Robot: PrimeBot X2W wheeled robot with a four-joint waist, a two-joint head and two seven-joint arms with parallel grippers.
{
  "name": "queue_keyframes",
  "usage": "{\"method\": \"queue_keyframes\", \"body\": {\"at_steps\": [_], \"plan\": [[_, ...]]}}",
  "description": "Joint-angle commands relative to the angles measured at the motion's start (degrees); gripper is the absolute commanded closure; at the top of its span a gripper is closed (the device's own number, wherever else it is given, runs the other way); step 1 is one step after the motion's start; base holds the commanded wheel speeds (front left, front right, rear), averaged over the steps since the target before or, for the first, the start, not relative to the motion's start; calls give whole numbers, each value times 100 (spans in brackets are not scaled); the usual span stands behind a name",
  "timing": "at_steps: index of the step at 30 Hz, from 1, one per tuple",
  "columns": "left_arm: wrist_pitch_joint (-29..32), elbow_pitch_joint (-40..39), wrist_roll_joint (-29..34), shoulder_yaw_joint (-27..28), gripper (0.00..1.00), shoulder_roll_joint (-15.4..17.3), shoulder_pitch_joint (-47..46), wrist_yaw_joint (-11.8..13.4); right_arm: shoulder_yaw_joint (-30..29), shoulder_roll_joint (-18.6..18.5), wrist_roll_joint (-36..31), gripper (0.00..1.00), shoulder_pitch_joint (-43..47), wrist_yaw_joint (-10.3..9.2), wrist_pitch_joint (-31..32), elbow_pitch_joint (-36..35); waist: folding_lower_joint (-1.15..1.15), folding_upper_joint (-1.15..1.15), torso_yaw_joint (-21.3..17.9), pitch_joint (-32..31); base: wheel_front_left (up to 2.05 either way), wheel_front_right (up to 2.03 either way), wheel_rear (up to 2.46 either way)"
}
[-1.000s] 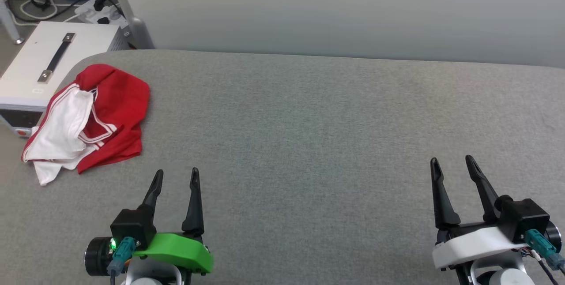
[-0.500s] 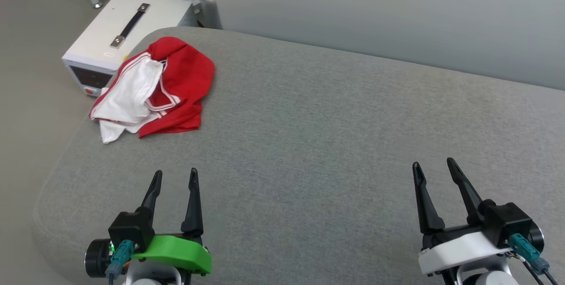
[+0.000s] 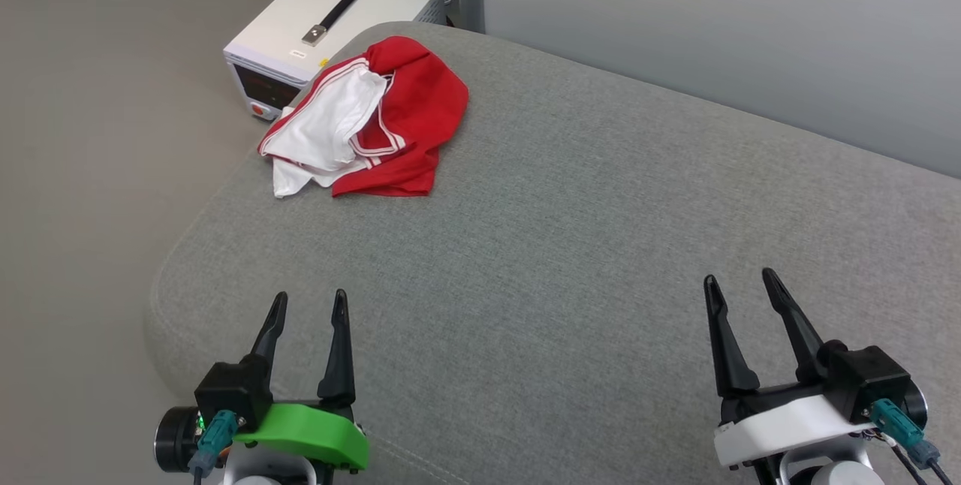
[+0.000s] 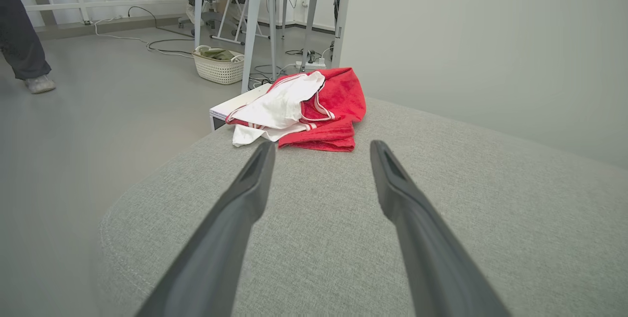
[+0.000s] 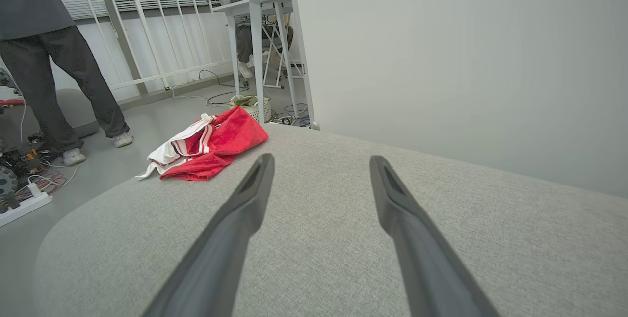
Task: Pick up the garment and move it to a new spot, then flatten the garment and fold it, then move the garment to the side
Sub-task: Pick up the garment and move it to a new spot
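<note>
Grey fabric surface [image 3: 570,245], rounded corner on the robot's left, pale wall behind. Nearest the camera are the left hand [image 3: 311,293] and right hand [image 3: 738,275], both low over the near edge, fingers spread wide, nothing between them.

Change over the last second: the whole head view has swung leftward, so the camera turned and the cloth did not move. The garment [image 3: 420,102] now sits nearer mid-frame, in the same crumpled heap. Both hands keep their pose.

Reading: the robot is squaring up to its target; pick-up not yet begun.

Garment lies bunched at the far left corner of the surface, red cloth beside a white panel, its left edge at the rim. It is well apart from both hands: roughly straight ahead of the left hand's fingers, far left of the right hand.

Beyond it, a white box [image 3: 338,19] stands on the floor.
</note>
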Motion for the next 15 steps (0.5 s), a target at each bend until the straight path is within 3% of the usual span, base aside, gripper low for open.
{"method": "queue_keyframes", "body": {"at_steps": [1, 15], "plan": [[-33, 8, -18, -28, 0, -24, 21, -34, -32, -6, -3, 0, 35, -5, -28, -15, 0, 0, 122, 32, 0, 0, 0], [-33, -60, -45, 26, 0, -24, 2, 14, 64, -6, -94, 0, 31, -5, -28, -37, 0, 0, 117, 153, 0, 0, 0]]}}
